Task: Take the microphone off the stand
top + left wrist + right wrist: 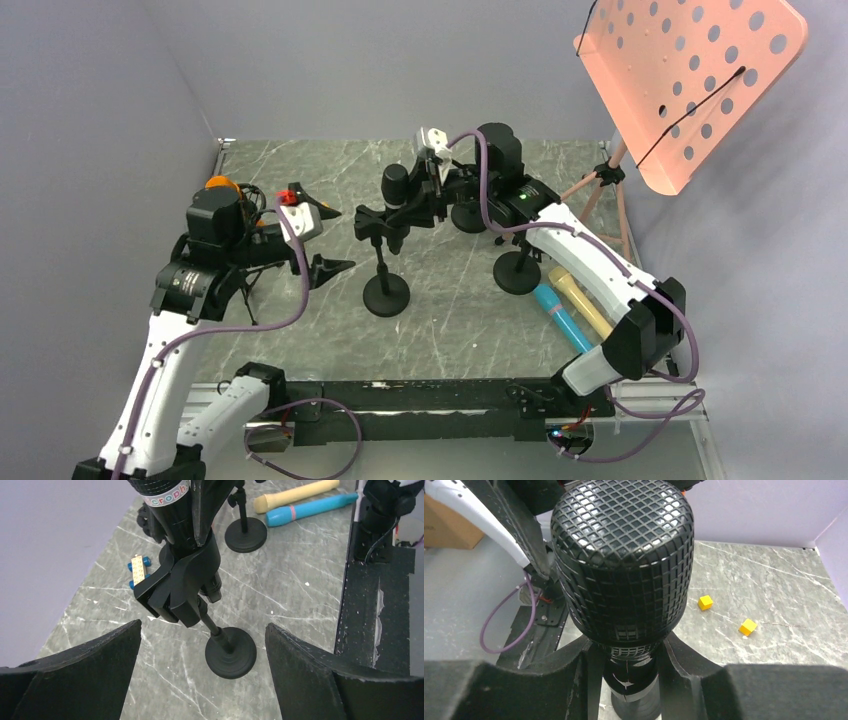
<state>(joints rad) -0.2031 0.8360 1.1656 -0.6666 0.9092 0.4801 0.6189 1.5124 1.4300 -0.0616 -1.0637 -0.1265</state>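
The black microphone point(395, 184) sits in the clip point(384, 225) of a small black stand with a round base point(386, 296). My right gripper point(436, 188) is shut on the microphone's neck just under the mesh head point(622, 560), with one finger point(586, 672) on each side. My left gripper point(328, 240) is open and empty, left of the stand and apart from it. In the left wrist view the microphone body point(169, 505), clip point(186, 585) and base point(231, 653) lie ahead of that gripper point(202, 625), between its spread fingers point(90, 667).
Two more black stand bases point(517, 272) point(467, 217) stand behind and right. A blue stick point(562, 313) and a yellow stick point(582, 300) lie at the right. A pink perforated music stand point(690, 80) rises at the far right. Yellow cubes point(705, 602) and a small brick point(140, 569) lie on the table.
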